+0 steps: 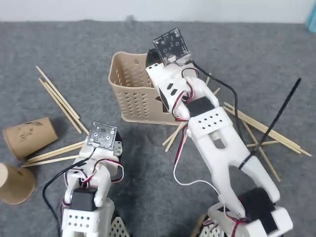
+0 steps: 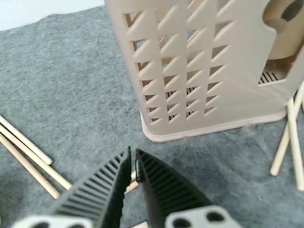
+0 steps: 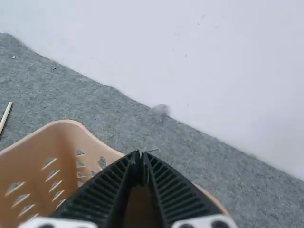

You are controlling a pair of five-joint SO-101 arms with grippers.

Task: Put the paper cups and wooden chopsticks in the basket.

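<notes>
Grey carpet [image 1: 59, 44]: basket [image 1: 131, 96], cups [image 1: 29, 137], chopsticks [image 1: 59, 95].

**2 white arms with black motors**

The right white plastic arm [image 1: 234, 148] has a plate dotted with small round holes, a slotted forearm and black servo blocks. Along it run a thick black cable [image 1: 227, 86], a thin white wire [image 1: 176, 168] and a stiff black cable tie [image 1: 279, 111]. The left white plastic arm [image 1: 79, 219] shows red, black and white wires. Each wrist bears a square grey circuit board with corner screws. The left gripper [image 2: 132, 159] and right gripper [image 3: 141, 159] have black ribbed wedge fingers on pale bases.
</notes>
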